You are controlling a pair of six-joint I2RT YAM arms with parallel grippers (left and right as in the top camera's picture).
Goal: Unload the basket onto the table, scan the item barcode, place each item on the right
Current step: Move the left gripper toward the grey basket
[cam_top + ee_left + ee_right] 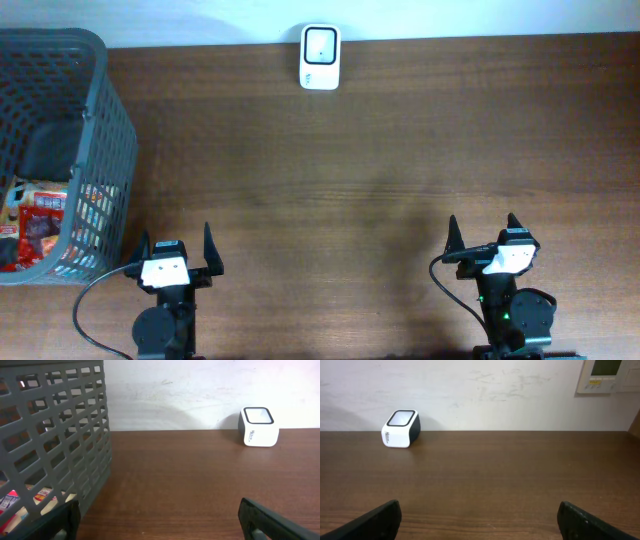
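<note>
Nothing has really started as far as I can tell. Both arms are parked at the near edge of the table (380, 180). The left fingers (272, 522) are spread wide with nothing between them, and same deal with the right fingers (592, 522): wide apart and empty.

The stuff to scan is sitting in the grey basket (105, 130) at the left end of the table. You can see a red and white packet (42, 215) down in the bottom, and there's something dark above it that I can't make out. The scanner (320, 57), a little white box with a pale, dark-rimmed window on top, is at the far edge of the table against the wall, well apart from both the basket and the arms.

So I'd say the step in hand is the very first one: grab an item. The left arm is just beside the basket, so it looks like the obvious one for the job. The basket walls are tall, so the fingers probably have to go up over the rim and come straight down onto a packet, not in from the side. After that it's a carry across to the scanner with the barcode facing that window, and I can't see any barcode from here, so it may need some turning.
</note>
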